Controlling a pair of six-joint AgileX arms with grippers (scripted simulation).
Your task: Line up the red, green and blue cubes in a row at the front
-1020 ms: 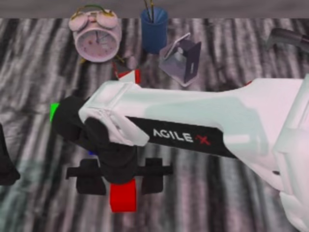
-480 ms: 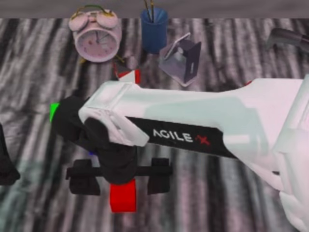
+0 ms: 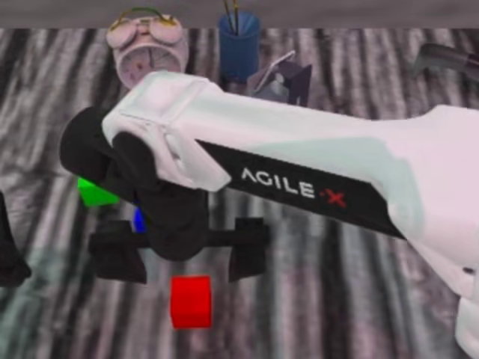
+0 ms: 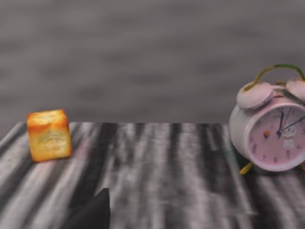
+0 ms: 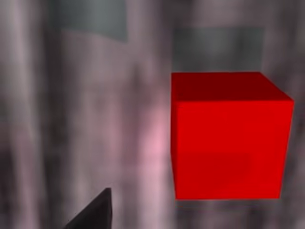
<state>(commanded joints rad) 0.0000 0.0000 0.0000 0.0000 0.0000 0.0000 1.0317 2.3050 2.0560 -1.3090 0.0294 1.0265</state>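
Observation:
The red cube (image 3: 191,301) sits alone on the table near the front edge, and fills the right wrist view (image 5: 231,136). My right gripper (image 3: 183,254) hangs above and just behind it, open, its two black fingers (image 3: 249,250) spread wide with nothing between them. One dark fingertip (image 5: 95,212) shows beside the cube, apart from it. The green cube (image 3: 96,193) peeks out at the left from under the right arm. Only a sliver of the blue cube (image 3: 138,220) shows beside the wrist. My left gripper (image 3: 7,258) is parked at the left edge.
A pink alarm clock (image 3: 146,45) stands at the back, with a blue pen cup (image 3: 239,45) and a purple stand (image 3: 288,78) beside it. A dark tool (image 3: 449,60) lies at the back right. An orange toast-like block (image 4: 48,135) shows in the left wrist view.
My right gripper's fingers spread wider, then the arm rose and drew back from the red cube, which stays on the table. More of the green cube now shows.

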